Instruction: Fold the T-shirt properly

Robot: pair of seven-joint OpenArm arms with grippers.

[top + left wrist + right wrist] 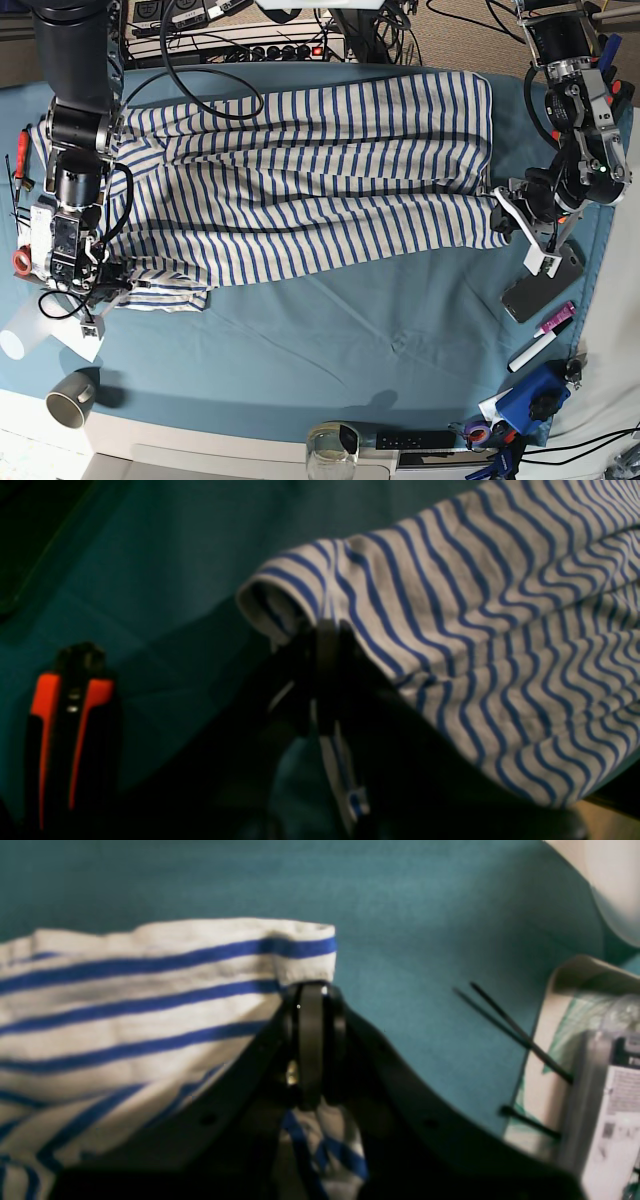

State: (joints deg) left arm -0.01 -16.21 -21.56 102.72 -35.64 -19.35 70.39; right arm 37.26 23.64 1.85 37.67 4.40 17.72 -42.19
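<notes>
The T-shirt (310, 170) lies spread across the teal tablecloth (330, 340), its striped body stretched from the base view's left side to its right, with folds and ridges running along its length. The left gripper (497, 200), on the base view's right, is clenched on the cloth's edge at that end; the left wrist view shows its dark jaws pressed together with a rolled hem (280, 600) pinched between them and the fabric draped away to one side. The right gripper (107, 290), on the base view's left, is likewise clamped on the T-shirt, and the right wrist view shows the jaws closed over a hemmed corner (305, 955), with a tuft of striped cloth poking out behind them. Clutter crowds both ends of the table. Near the right gripper sit a red-handled tool (21, 158), a roll of red tape (21, 262) and a cup (66, 405) at the front corner. Near the left gripper lie a dark phone-like slab (540, 288), a marker (541, 338) and a blue object (528, 395), all just beside the cloth's end but apart from it. A power strip and cables (250, 30) run along the front edge.
</notes>
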